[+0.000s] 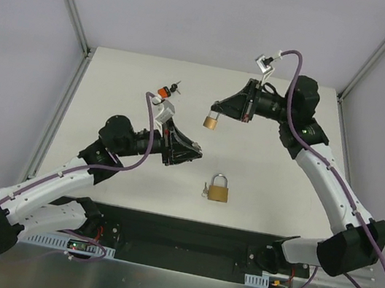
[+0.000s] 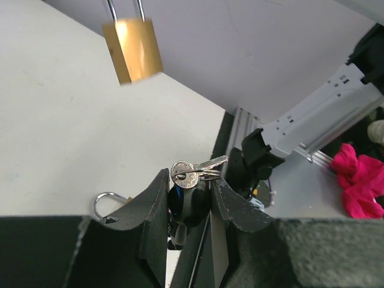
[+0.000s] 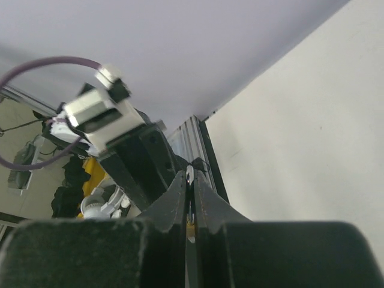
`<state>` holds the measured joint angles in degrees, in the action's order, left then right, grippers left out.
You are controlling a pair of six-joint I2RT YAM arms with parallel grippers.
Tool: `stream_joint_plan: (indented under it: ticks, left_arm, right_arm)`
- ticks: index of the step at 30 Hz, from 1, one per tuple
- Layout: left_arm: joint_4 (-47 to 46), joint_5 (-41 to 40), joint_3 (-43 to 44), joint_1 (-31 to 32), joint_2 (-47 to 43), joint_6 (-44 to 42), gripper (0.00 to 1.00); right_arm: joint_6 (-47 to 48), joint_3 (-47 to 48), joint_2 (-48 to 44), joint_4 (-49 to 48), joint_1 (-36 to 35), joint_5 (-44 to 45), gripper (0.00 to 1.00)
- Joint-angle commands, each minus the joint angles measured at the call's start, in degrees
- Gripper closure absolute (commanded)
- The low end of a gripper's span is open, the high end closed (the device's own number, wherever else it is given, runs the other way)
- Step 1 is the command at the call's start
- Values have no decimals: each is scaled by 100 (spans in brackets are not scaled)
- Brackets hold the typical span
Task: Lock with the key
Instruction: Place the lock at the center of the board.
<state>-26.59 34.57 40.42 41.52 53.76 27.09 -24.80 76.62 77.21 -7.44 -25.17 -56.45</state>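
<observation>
Grasps look done, left gripper (image 2: 191,180) pinching the key (image 2: 193,172) in narrow jaws, right gripper (image 1: 218,108) clamped on the hanging padlock (image 1: 211,122) — setting both down apparently remains.

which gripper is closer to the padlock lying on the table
Left. The left gripper, holding the keys, hangs just behind-left of the table padlock; the right gripper, holding the other padlock, is farther back.
</observation>
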Motion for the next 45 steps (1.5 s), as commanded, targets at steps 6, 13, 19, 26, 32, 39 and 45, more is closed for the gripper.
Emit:
stream_joint_plan:
  ticks: [6,13,19,26,32,39,45]
  left_arm:
    - [979,-1461,0,-38,-278,-310,100]
    - [1217,-1681,44,-47,-102,-222,100]
    - [1261,-1699,10,-91,-32,-169,100]
    - [1279,-1664,-52,-100,65,-108,100]
    - [1279,-1655,-87,-109,117,-81,100]
    - [1270,-1672,-131,-118,126,-64,100]
    - [1270,-1716,-228,-118,109,-37,100]
  right_arm:
    - [906,-902,610,604,-84,72,100]
    - [1354,-1518,1392,604,-602,503,99]
    - [1390,-1825,2060,350,-832,933,99]
    - [986,-2300,2702,-546,-849,1118,99]
    - [863,-2327,2992,-671,-849,1294,99]
    - [581,-2529,3098,-803,-858,1575,95]
    - [660,-2696,3020,-785,-849,1795,89]
